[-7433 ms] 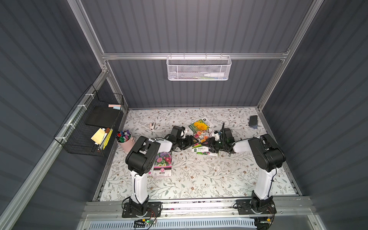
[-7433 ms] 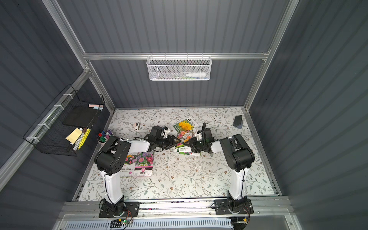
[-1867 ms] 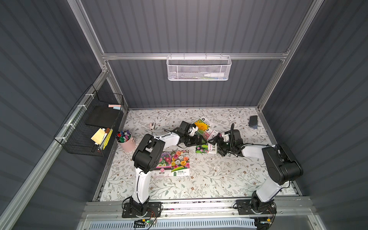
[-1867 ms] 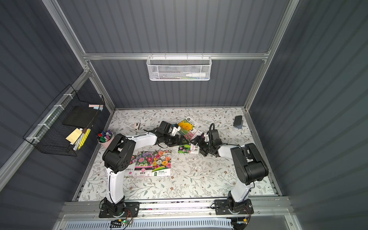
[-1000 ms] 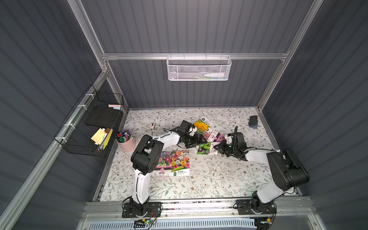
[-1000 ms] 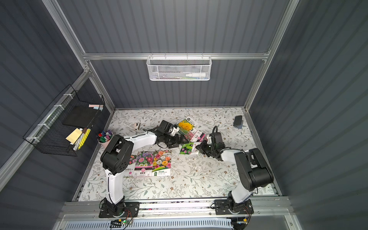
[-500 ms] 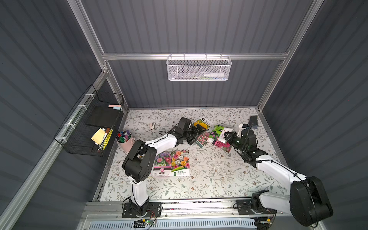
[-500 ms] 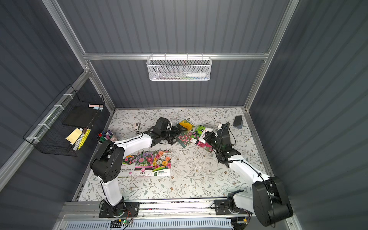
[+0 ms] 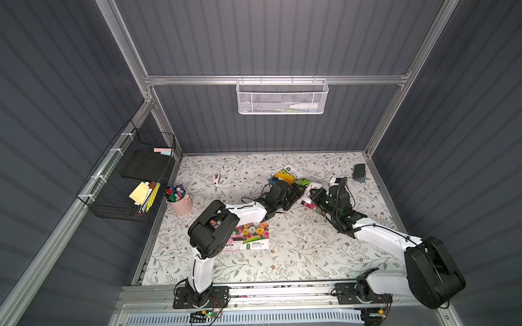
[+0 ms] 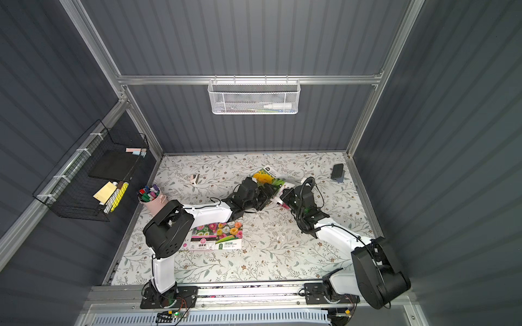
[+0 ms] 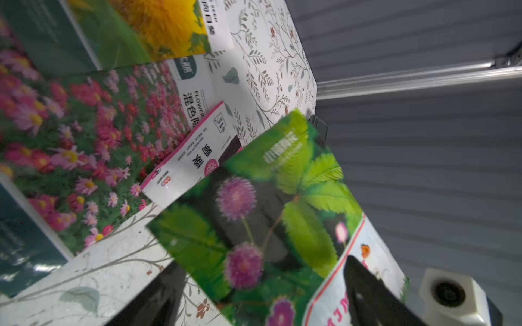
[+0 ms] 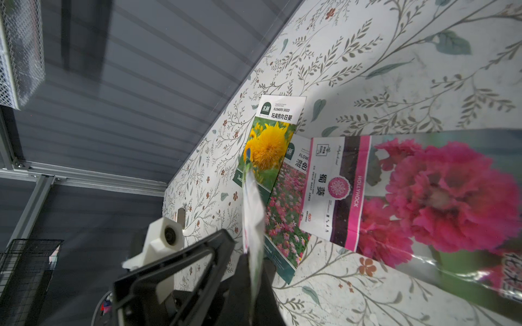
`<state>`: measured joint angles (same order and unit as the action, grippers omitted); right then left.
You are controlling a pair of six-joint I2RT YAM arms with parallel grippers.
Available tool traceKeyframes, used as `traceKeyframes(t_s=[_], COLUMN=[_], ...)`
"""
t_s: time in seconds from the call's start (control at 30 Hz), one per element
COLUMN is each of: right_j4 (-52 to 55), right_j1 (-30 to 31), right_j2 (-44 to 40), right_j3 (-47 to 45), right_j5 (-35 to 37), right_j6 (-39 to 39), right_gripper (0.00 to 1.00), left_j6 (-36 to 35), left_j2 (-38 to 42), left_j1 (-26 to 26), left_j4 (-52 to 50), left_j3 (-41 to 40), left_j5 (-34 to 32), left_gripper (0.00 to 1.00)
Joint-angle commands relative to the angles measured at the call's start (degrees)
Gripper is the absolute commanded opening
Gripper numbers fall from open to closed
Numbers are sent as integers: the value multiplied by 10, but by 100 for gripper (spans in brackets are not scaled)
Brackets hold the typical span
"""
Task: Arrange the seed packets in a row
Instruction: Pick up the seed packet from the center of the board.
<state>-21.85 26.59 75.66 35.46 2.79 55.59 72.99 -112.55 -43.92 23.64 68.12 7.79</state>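
My right gripper (image 12: 252, 262) is shut on a green-leaf seed packet (image 11: 268, 203) with purple blooms and holds it on edge above the table, where it shows as a thin strip (image 12: 252, 197). My left gripper (image 11: 262, 262) is open, with one finger on each side of that packet. In both top views the two grippers meet at the back middle: left gripper (image 9: 295, 193), right gripper (image 9: 312, 194). Beneath lie a sunflower packet (image 12: 268, 146), a pink-field packet (image 11: 84, 135) and a hollyhock packet (image 12: 423, 197). Three packets (image 9: 251, 234) lie side by side near the left arm.
A pink cup of markers (image 9: 178, 199) stands at the left edge. A dark phone-like block (image 9: 359, 170) lies at the back right and a small white clip (image 9: 216, 178) at the back left. A black wire basket (image 9: 132, 175) hangs on the left wall, a white mesh basket (image 9: 282, 96) on the back wall.
The right arm has stretched out and raised the green-leaf packet on edge off the pile. The left gripper has come up around that packet.
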Motion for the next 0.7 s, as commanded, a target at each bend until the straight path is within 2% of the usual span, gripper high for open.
traceKeyframes(t_s=[0.0,0.07,0.13,0.3,0.4,0.43,0.47,0.5,0.53,0.57,0.6,0.67], right_j4=[-10,-1,0,8,9,10,12,17,21,25,37,71], right_j1=[2,2,2,2,2,2,2,2,-1,-3,-7,-16], right_j2=[-14,-20,-26,-23,-24,-28,-31,-34,-37,-41,-46,-76], right_j3=[6,4,-3,-13,-25,-30,-33,-34,-34,-33,-32,-32], right_j5=[19,19,19,5,1,3,5,7,-4,-16,-32,-57], right_j6=[16,15,15,11,11,10,9,6,-6,-19,-29,-42], right_gripper=[0,0,0,0,0,4,10,24,43,55,65,73], left_j6=[12,15,20,32,35,35,30,23,14,6,0,-6], left_j2=[0,0,-1,-9,-10,-8,-5,-1,4,6,9,14], left_j1=[-4,-5,-6,-6,-6,-6,-6,-6,-5,-4,-1,8], left_j4=[29,34,39,53,57,56,53,49,47,47,39,14], left_j3=[-1,-6,-6,4,6,5,3,1,-1,1,8,18], left_j5=[-50,-59,-65,-55,-43,-40,-36,-29,-21,-7,17,57], left_gripper=[72,61,45,30,13,8,4,2,0,0,0,0])
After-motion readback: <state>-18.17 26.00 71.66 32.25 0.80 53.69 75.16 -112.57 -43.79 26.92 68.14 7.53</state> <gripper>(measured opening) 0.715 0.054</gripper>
